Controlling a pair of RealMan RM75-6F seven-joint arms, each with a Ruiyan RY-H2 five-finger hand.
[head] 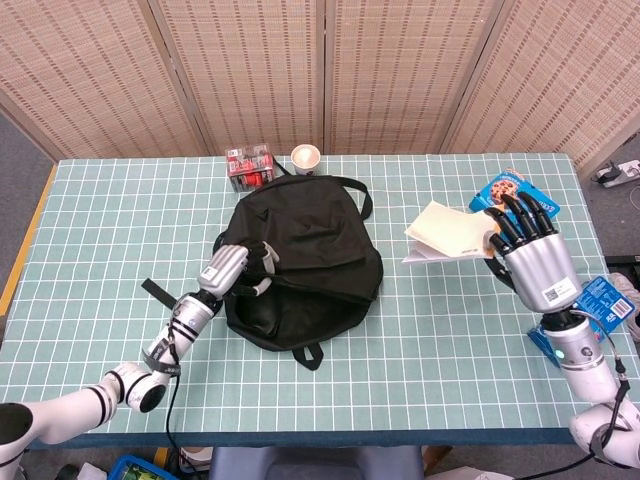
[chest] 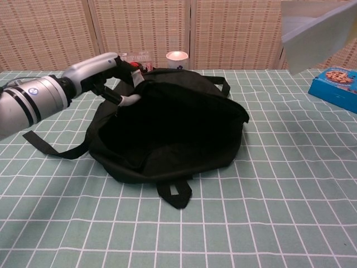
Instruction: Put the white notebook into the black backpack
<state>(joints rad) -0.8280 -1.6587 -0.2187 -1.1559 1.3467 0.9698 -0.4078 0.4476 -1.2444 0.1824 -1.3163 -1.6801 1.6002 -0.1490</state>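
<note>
No lettering sharp enough to read anywhere. Print on the blue cookie box point(chest: 338, 86) at the desk's right edge: only a picture of cookies made out, words too blurred. Small white label on the back of the right hand point(head: 532, 268): dark marks, illegible. Similar white label on the back of the left hand point(head: 226, 270): nothing readable. Red-and-white printing on the clear pack point(head: 251, 166) at the far edge of the desk: too small to tell. Blue packet point(head: 607, 297) beside the right wrist: white marks, unreadable. Paper cup point(head: 305, 158): marks near the bottom, not legible.
</note>
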